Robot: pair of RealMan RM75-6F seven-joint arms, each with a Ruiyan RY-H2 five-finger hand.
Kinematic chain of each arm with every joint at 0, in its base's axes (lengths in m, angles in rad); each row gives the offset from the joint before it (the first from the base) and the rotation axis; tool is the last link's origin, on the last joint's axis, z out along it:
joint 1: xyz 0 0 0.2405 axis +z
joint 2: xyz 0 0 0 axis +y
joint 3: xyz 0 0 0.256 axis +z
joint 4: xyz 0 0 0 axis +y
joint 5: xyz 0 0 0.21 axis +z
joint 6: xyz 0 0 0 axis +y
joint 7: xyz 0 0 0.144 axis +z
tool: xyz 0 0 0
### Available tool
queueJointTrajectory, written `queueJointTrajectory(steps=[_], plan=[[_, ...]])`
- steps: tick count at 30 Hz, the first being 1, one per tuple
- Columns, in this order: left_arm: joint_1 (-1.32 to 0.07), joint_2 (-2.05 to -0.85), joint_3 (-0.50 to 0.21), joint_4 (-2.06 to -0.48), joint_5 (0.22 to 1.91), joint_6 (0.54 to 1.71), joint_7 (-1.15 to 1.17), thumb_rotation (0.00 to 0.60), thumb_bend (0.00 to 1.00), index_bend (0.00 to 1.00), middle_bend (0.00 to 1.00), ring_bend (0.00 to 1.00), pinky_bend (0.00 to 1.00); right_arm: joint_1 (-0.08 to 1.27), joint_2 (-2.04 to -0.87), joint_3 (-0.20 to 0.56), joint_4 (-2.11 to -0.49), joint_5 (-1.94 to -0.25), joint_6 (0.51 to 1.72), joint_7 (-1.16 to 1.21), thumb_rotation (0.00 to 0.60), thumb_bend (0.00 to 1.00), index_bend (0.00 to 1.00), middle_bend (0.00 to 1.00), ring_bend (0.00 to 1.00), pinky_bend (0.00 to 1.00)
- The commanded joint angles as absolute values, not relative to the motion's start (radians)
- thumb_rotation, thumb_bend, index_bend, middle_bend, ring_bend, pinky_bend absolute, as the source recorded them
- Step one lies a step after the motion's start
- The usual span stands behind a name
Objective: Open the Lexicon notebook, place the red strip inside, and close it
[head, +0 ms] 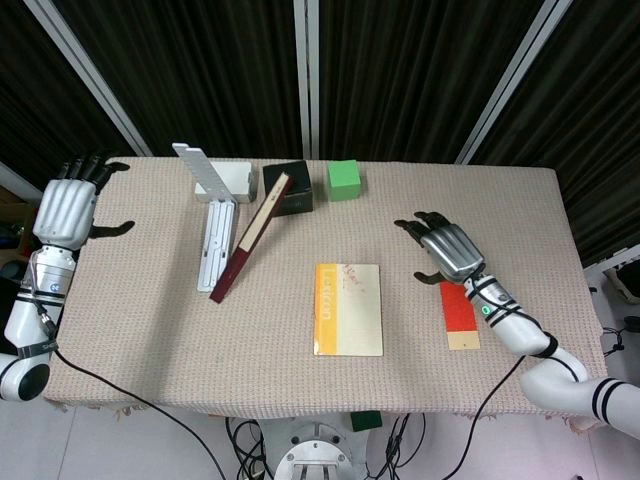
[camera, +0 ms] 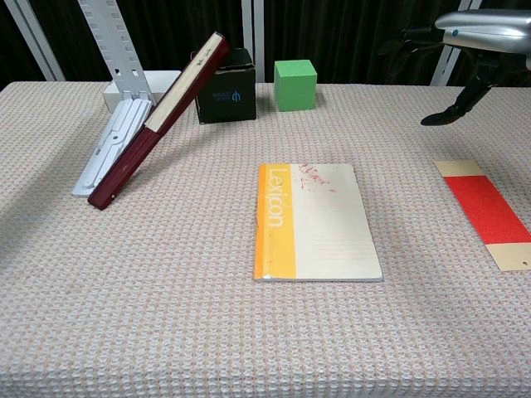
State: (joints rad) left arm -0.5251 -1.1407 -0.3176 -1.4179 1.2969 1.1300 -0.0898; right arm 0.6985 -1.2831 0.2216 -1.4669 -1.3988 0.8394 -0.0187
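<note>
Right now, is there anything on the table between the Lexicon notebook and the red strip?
No. Between the Lexicon notebook and the red strip there is only bare tablecloth. Both the head view and the chest view show it.

Lexicon notebook (head: 348,309) lies mid-bench (head: 150,330); strip (head: 459,314) at its 3 o'clock, leaning book (head: 250,238) at 10 o'clock.

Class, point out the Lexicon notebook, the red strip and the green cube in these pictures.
Lexicon notebook (camera: 319,224), chest view, middle of its closed cover.
Red strip (camera: 488,211), chest view, centre of its red part.
Green cube (head: 344,180), head view, its top face.
</note>
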Motion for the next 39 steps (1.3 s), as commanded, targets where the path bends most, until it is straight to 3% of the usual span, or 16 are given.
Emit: queueJointTrajectory(steps=[1,7,15,21,28,39], plan=[[-0.529,-1.142,-0.310,-1.412,1.293,1.122,-0.092,0.600,0.02,0.25,0.13,0.08,0.12,0.712,-1.298,0.219,-1.454,-1.391,0.833,-0.032,0.600,0.15,0.13,0.22,0.08,0.14],[-0.496,-1.121,-0.276,-1.446,1.305,1.154,-0.089,0.600,0.02,0.25,0.13,0.08,0.12,0.725,-1.294,0.175,-1.441,-1.453,0.853,-0.077,0.600,0.15,0.13,0.23,0.09,0.15],[-0.386,-1.061,-0.165,-1.596,1.389,1.264,0.006,0.600,0.02,0.25,0.13,0.08,0.12,0.741,-1.289,0.033,-1.401,-1.704,0.912,-0.131,0.600,0.15,0.27,0.31,0.11,0.20],[-0.304,-1.056,-0.101,-1.680,1.453,1.369,0.053,0.600,0.02,0.25,0.13,0.08,0.12,0.756,-1.363,-0.038,-1.307,-1.811,0.956,-0.085,0.600,0.12,0.28,0.27,0.11,0.20],[-0.264,-1.058,-0.069,-1.720,1.523,1.437,0.090,0.600,0.02,0.25,0.13,0.08,0.12,0.759,-1.472,-0.072,-1.162,-1.874,1.043,-0.017,0.600,0.05,0.29,0.26,0.11,0.12],[-0.261,-1.053,-0.074,-1.732,1.535,1.440,0.097,0.600,0.02,0.25,0.13,0.08,0.12,0.788,-1.580,-0.090,-1.028,-1.891,1.077,0.032,0.600,0.05,0.29,0.26,0.10,0.11]])
